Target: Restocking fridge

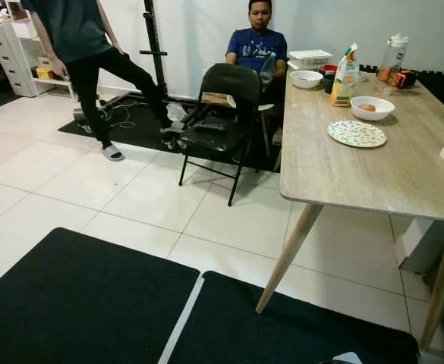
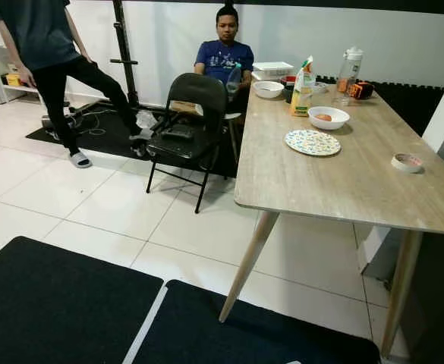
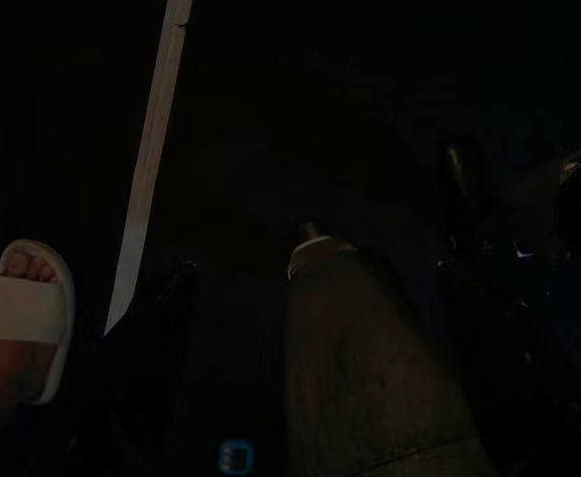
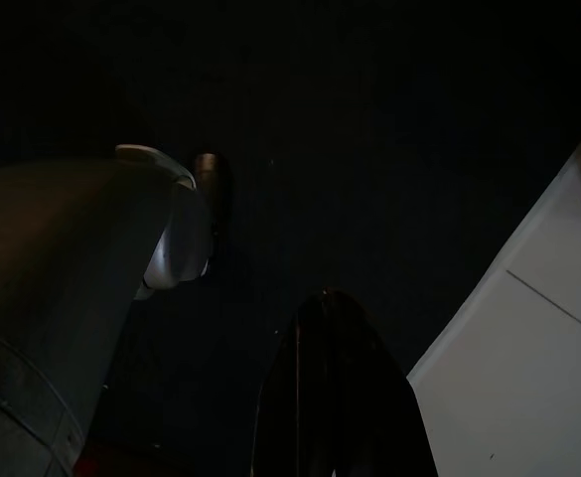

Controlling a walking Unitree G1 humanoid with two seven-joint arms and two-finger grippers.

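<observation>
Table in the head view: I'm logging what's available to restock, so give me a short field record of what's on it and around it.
surface: wooden table
near edge item: patterned plate
behind plate: white bowl with something orange inside
carton: juice carton, upright
far end: second white bowl, clear jug, white container
right edge: tape roll
beside table: black folding chair
people: one seated person, one standing person

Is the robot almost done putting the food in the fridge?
No, it looks barely started. Nothing looks done: the carton, the bowl with something orange in it and the box all sit on the table. The grippers hang idle over the dark mat, carrying nothing. All the carrying is left.
</observation>
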